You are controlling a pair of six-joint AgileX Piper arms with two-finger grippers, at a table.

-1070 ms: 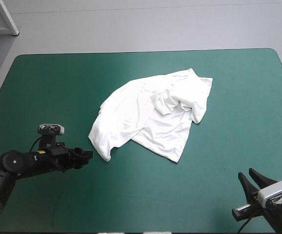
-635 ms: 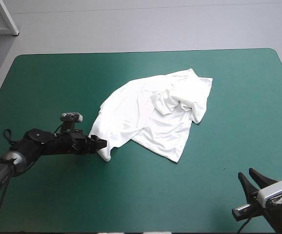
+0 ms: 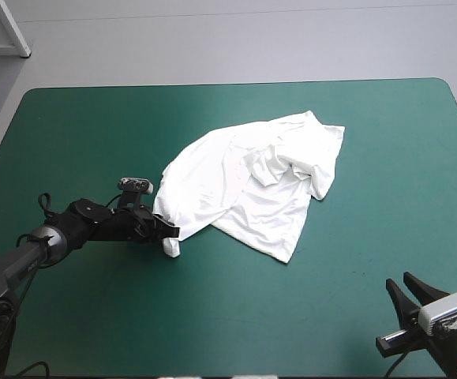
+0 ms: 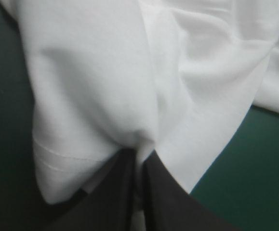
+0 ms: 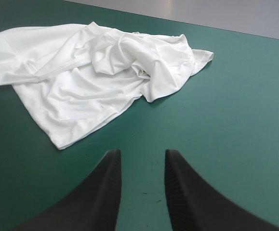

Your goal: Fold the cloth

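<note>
The T-shirt [image 3: 244,185] lies as a rumpled, half-spread heap near the middle of the high view, on the teal-green table [image 3: 94,126]. Its upper right part is bunched into folds and a flatter panel reaches toward the lower centre.

The left gripper [image 3: 169,234] sits left of centre in the frame, low at the shirt's lower left corner. In the left wrist view its black fingers [image 4: 163,192] are pressed almost together, with a thin strip of white fabric caught between them and a hemmed edge hanging just beside them. So it is pinching that corner.

The right gripper [image 3: 406,296] waits in the lower right corner of the high view, well apart from the shirt. In its own wrist view its fingers are spread over bare cover, with the shirt ahead of them.

I judge this to be the opening step: taking a corner so the heap can be pulled flat before any fold is made. The next move likely calls for lifting and drawing that corner outward. The right gripper would probably have to take another edge, since one pinch alone may only drag the bundle.
</note>
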